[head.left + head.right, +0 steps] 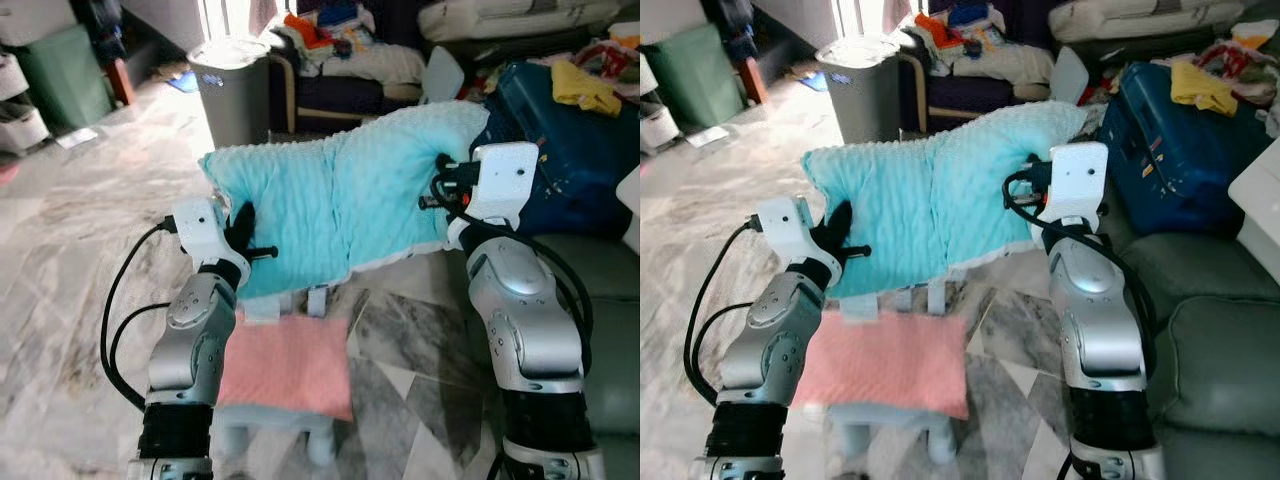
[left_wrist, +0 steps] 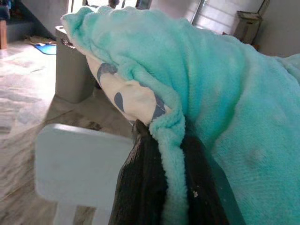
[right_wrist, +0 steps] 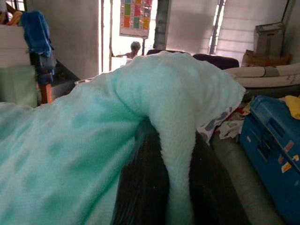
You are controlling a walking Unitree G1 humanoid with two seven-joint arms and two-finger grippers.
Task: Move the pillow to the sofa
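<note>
Both arms hold a fluffy turquoise pillow up off the floor, stretched between them. The left tool is closed on the pillow's near left edge; the left wrist view shows its black fingers pinching a fold of the fleece. The right tool is clamped on the pillow's right end, where the fabric drapes over its fingers in the right wrist view. Below the pillow stands a small pale stool with a pink cushion on its seat, on a marble floor. A grey-green sofa lies at the near right. Farther off on the right sits a blue suitcase, and beyond the pillow a grey bin and a cluttered armchair.
</note>
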